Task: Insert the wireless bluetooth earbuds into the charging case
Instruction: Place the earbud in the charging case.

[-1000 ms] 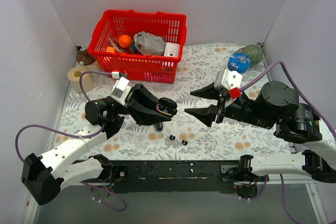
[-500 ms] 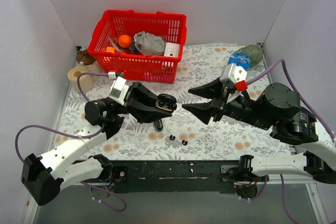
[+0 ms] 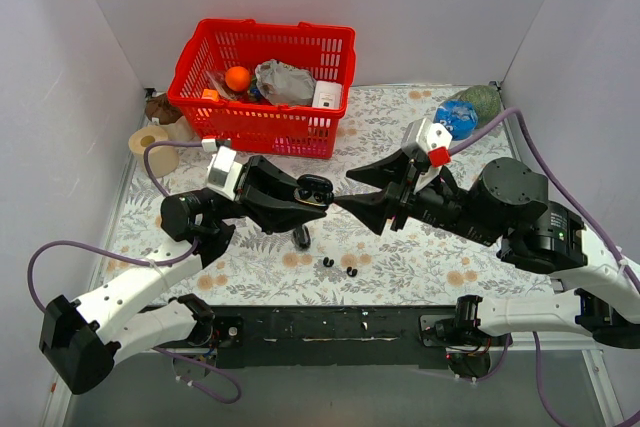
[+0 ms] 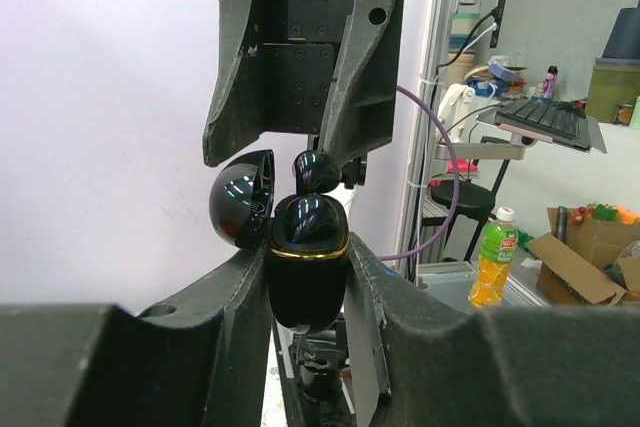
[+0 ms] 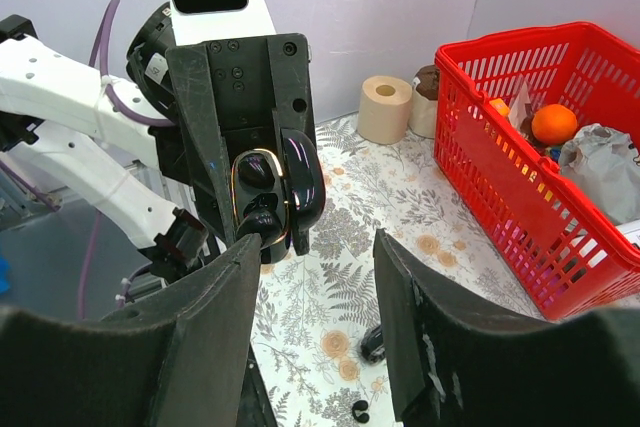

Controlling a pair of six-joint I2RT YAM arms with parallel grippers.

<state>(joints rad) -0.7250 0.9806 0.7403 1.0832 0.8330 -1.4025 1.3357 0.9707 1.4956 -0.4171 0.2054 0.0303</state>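
Both wireless bluetooth earbuds [image 3: 328, 262] sit loose on the floral table [image 3: 420, 257], toward the arm bases from the charging case [image 3: 314, 188], which is up off the table, lid open, clamped in the left gripper [image 3: 308, 197], while the right gripper [image 3: 345, 191] faces that case, jaws spread wide, tips just beside it.
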